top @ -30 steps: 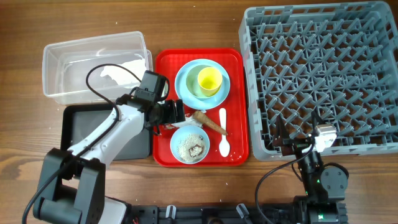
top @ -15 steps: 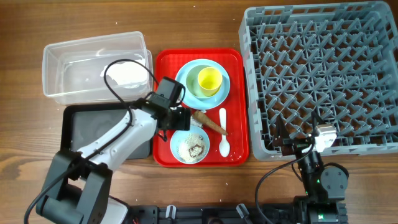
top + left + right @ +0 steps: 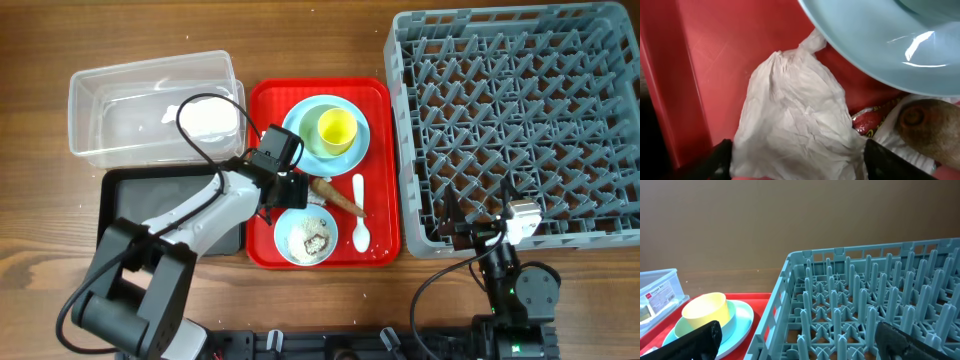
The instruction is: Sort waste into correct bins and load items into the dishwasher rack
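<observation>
Early stage of sorting. My left end effector (image 3: 795, 165) brackets the crumpled tissue (image 3: 790, 125) on the red tray (image 3: 262, 100), a finger at each edge; I cannot tell whether the grip is made. My right end effector (image 3: 800, 347) stands wide open and holds nothing beside the dishwasher rack (image 3: 520, 110), which holds 0 items. The plate (image 3: 298, 130), cup (image 3: 336, 127), spoon (image 3: 360, 215), crumb-filled bowl (image 3: 305, 237), wrapper (image 3: 867, 122) and brown stick (image 3: 335, 195) all lie on the tray, unsorted.
</observation>
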